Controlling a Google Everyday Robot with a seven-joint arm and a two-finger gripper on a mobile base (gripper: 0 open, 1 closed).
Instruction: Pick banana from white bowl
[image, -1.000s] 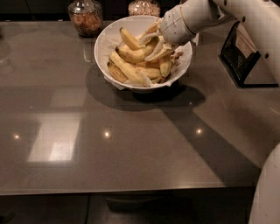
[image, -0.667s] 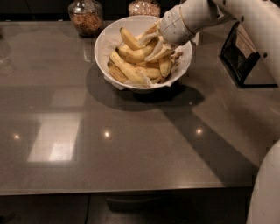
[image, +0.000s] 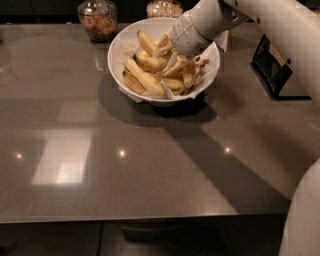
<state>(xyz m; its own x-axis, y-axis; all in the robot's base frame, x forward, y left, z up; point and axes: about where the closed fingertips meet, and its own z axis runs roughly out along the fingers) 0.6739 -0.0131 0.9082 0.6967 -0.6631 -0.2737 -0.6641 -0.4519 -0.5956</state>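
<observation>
The white bowl stands at the back middle of the dark table and holds several yellow bananas on crumpled white paper. My gripper reaches in from the upper right and is down among the bananas on the bowl's right side, touching them. The white wrist covers the bowl's far right rim. The bananas around the gripper hide much of it.
A glass jar with brown contents stands behind the bowl on the left, and a second jar is right behind the bowl. A black stand sits at the right. The grey table stretches toward the front edge.
My wrist has shifted slightly left over the bowl. Some bananas by the gripper have shifted slightly, and the bowl stays where it was.
</observation>
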